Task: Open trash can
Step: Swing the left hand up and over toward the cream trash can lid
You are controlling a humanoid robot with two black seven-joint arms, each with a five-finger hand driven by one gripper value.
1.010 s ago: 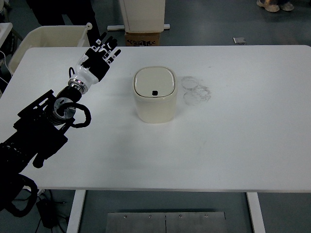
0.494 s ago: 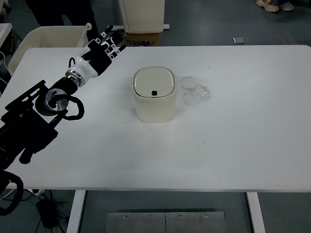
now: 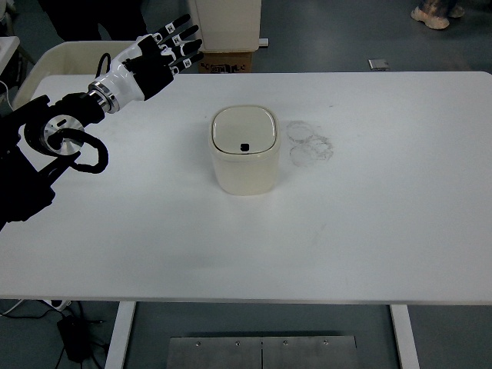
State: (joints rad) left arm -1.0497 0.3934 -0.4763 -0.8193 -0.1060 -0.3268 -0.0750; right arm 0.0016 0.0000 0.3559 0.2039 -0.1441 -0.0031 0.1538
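Rounded cream plastic trash can [image 3: 244,160], lid shut, left hand [image 3: 157,60] spread

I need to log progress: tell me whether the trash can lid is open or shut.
Shut. The lid lies flat and flush on the upright trash can, and the left hand hovers open, well clear of it.

The scene is lit evenly and brightly from overhead. The white bench [image 3: 369,231] is rendered almost without glare. Only a faint, soft shadow is cast around the trash can [image 3: 244,150]. Focus is sharp throughout; slight bowing is seen at the bench's far edge.
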